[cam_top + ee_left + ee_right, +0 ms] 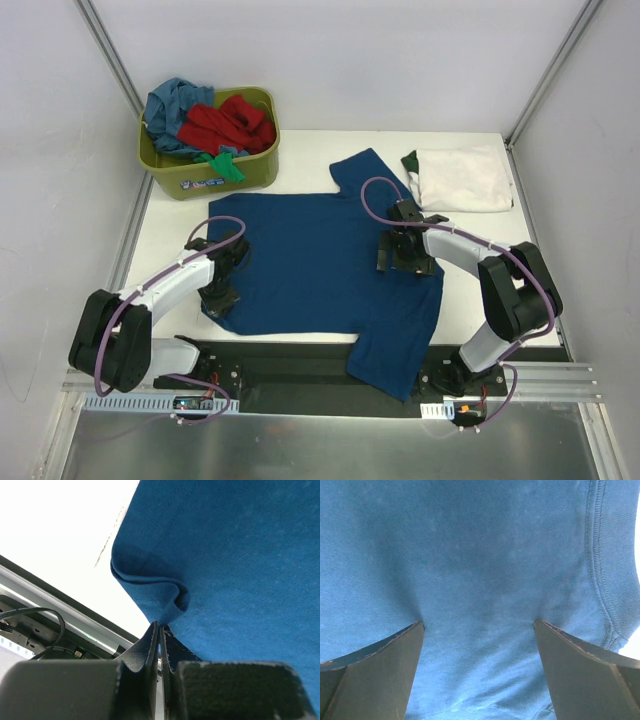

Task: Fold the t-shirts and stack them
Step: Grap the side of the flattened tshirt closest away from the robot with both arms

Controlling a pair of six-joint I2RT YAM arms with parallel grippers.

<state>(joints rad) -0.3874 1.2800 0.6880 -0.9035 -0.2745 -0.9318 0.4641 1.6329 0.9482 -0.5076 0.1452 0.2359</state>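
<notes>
One blue t-shirt (320, 265) lies spread flat on the tabletop (300, 165), with a sleeve reaching past the near edge. Left end effector (160, 637): pressed together, pinching the near-left hem corner, where the cloth is bunched into a small fold. Right end effector (479, 625): spread wide, tips resting on the cloth beside the collar. Far right: folded white t-shirt (462, 178), with a dark green t-shirt (410, 160) touching its left edge. Far left: tub (215, 182) holding a red t-shirt (225, 122) and a teal t-shirt (170, 105).
</notes>
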